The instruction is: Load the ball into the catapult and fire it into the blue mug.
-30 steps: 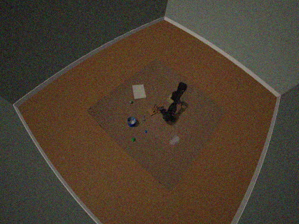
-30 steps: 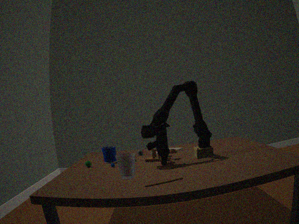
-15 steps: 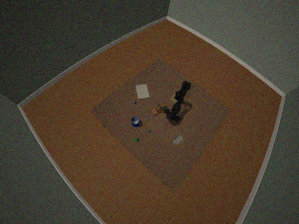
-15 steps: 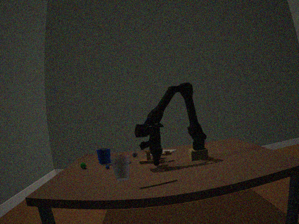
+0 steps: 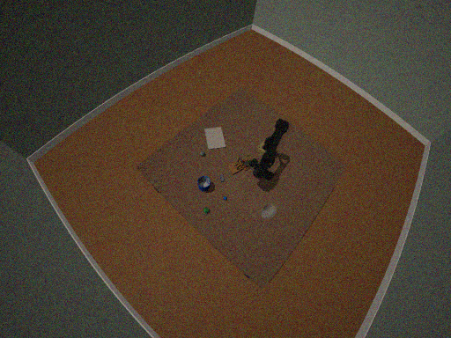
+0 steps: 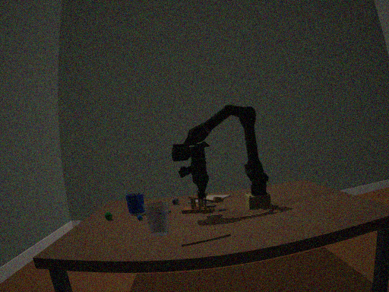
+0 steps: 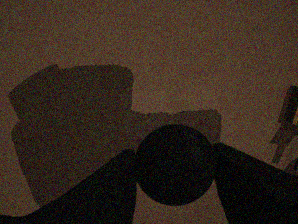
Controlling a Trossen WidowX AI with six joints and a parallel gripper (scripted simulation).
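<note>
Wrist view, nearest: a dark round ball (image 7: 174,164) sits pinched between the two dark fingers of the gripper (image 7: 174,183), which press on it from either side. Behind the ball lies the brown table surface, crossed by a broad shadow at left. A small part of the catapult shows at the right edge (image 7: 288,129), too dim to describe further.

Exterior view, front to back: a brown table (image 6: 114,262) with a dark edge carries a thin dark strip (image 6: 206,239) near its front. Behind it stands a pale translucent cup (image 6: 158,220). Farther back and to the left are a small green ball (image 6: 109,216) and the blue mug (image 6: 135,203), with a small blue object (image 6: 140,217) just beside the mug's foot. The gripper (image 6: 201,192) points straight down, close above the table, just beside the wooden catapult (image 6: 201,204). The black arm (image 6: 248,133) rises from its pale base block (image 6: 262,201) at right, bends at the top, and descends to the wrist. A flat white sheet (image 6: 217,197) lies beyond the catapult.

Top view: the mug (image 5: 204,183) stands well apart from the catapult (image 5: 240,165), to its left. The sheet (image 5: 215,137) lies at the far side, the pale cup (image 5: 269,211) at the near side. The ball itself cannot be made out here beneath the arm (image 5: 270,147).
</note>
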